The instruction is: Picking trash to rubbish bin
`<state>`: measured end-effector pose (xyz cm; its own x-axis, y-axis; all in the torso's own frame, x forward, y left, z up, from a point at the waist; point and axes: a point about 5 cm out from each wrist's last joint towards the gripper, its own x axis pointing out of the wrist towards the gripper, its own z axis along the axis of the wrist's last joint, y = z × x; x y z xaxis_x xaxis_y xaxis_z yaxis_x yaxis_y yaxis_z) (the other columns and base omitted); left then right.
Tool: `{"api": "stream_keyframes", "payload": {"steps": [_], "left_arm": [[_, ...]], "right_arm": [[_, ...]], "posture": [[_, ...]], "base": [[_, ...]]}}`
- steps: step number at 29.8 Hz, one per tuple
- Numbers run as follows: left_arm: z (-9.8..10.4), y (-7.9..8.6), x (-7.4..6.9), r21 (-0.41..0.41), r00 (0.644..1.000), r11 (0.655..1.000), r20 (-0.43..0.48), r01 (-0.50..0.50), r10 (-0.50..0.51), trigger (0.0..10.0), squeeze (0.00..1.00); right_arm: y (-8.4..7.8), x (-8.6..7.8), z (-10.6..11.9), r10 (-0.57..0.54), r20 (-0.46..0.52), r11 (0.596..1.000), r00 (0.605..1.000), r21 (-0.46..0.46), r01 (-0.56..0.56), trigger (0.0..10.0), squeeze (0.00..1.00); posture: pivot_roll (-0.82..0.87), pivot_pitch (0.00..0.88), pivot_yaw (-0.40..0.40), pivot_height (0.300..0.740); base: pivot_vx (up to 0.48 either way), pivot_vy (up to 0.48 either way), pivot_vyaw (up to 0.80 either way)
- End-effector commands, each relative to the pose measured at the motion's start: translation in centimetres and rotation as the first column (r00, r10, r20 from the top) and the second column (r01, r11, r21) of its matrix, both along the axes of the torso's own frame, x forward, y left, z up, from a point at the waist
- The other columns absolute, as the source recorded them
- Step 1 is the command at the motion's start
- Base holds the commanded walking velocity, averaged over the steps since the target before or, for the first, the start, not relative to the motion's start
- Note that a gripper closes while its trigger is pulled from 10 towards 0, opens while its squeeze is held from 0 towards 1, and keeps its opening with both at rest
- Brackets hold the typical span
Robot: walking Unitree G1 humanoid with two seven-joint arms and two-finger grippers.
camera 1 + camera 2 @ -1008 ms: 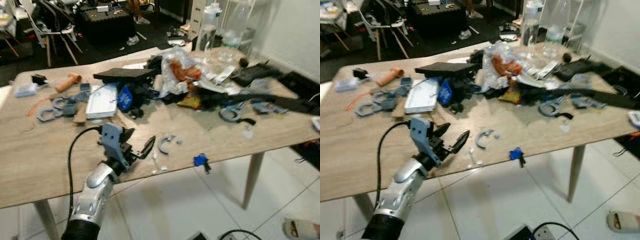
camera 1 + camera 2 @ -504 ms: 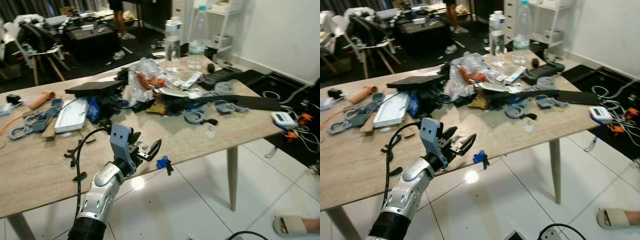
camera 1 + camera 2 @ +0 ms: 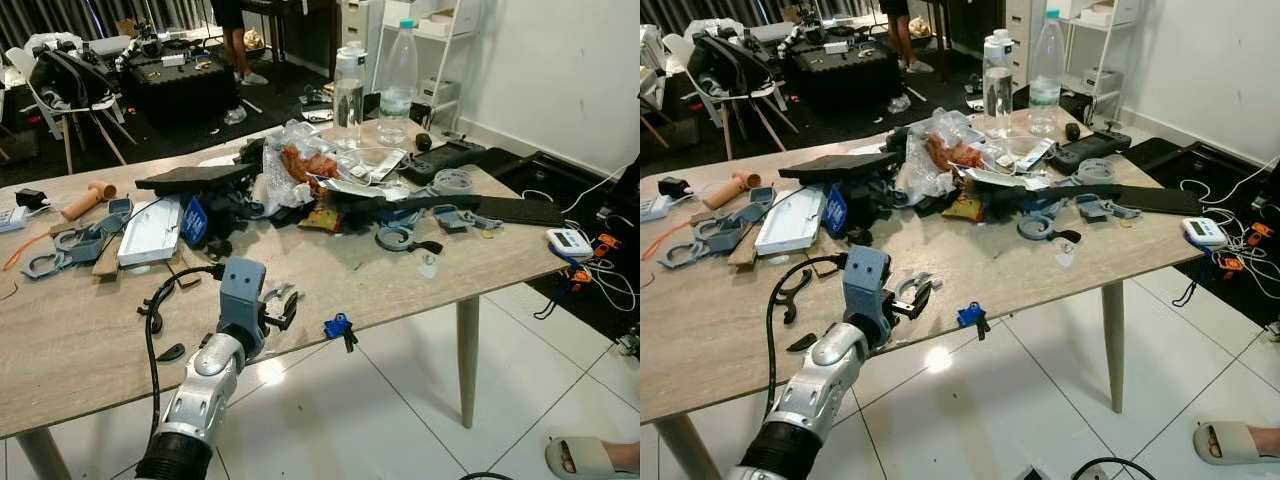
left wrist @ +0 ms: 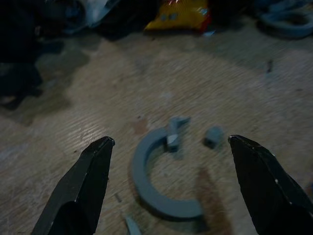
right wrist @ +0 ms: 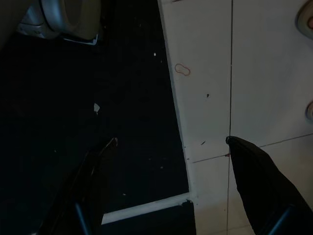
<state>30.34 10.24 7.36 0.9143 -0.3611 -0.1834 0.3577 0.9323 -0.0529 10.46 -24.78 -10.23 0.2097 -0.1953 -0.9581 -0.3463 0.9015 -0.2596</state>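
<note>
My left gripper [image 3: 279,311] hovers open just over the front edge of the wooden table [image 3: 60,340]. In the left wrist view a grey C-shaped plastic piece [image 4: 159,183] lies on the wood between the spread fingers [image 4: 93,171], untouched, with a small grey chip [image 4: 213,136] beside it. Farther back on the table sit a crumpled clear bag with orange scraps [image 3: 300,165], a yellow snack wrapper [image 3: 322,217] and two plastic bottles [image 3: 348,90]. My right gripper [image 5: 171,141] hangs open over white floor tiles and a dark mat.
A blue clip [image 3: 337,327] sits at the table's front edge. Grey clamps, a white tray [image 3: 150,230], black cables and a black keyboard [image 3: 515,208] crowd the tabletop. A person's sandalled foot [image 3: 590,458] is at the lower right; wires lie on the floor to the right.
The head camera has swung, shifting the whole scene. My left gripper has come down nearer the table edge and now sits over the grey C-shaped piece, still open.
</note>
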Motion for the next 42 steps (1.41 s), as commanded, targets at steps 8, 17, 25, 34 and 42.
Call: {"api": "stream_keyframes", "payload": {"steps": [8, 17, 25, 34, 42], "left_arm": [[-0.1, -1.8, 0.7, 0.053, 0.999, 0.998, -0.044, -0.023, 0.025, 10.0, 0.0], [-0.7, -1.2, 1.1, 0.266, 0.996, 0.964, -0.066, -0.033, 0.053, 10.0, 0.0], [-2.0, -0.9, 0.5, 0.32, 0.982, 0.947, -0.184, 0.03, 0.031, 10.0, 0.0], [-3.6, -0.8, -0.4, 0.194, 0.932, 0.981, -0.358, 0.02, 0.051, 10.0, 0.0], [-4.3, -0.6, -0.6, 0.046, 0.896, 0.996, -0.434, -0.077, 0.089, 10.0, 0.0]], "right_arm": [[0.2, -0.1, -0.1, 0.017, -0.004, 1.0, 1.0, 0.0, -0.017, 10.0, 0.0], [0.5, -0.5, -0.2, 0.01, -0.007, 1.0, 1.0, -0.001, -0.01, 10.0, 0.0], [0.5, -0.3, -0.2, 0.013, -0.003, 1.0, 1.0, 0.0, -0.013, 10.0, 0.0], [0.5, -0.3, -0.2, 0.018, -0.004, 1.0, 1.0, -0.005, -0.018, 10.0, 0.0], [0.7, -0.4, -0.3, 0.02, -0.005, 1.0, 1.0, -0.006, -0.02, 10.0, 0.0]], "posture": [[-0.09, 0.03, 0.062, 0.74], [-0.1, 0.027, 0.067, 0.74], [-0.1, 0.027, 0.068, 0.74], [-0.1, 0.027, 0.067, 0.74], [-0.1, 0.027, 0.065, 0.74]], "base": [[0.0, 0.0, 0.0], [0.0, 0.0, 0.0], [0.0, 0.0, 0.0], [0.0, 0.0, 0.0], [0.0, 0.0, 0.0]]}}
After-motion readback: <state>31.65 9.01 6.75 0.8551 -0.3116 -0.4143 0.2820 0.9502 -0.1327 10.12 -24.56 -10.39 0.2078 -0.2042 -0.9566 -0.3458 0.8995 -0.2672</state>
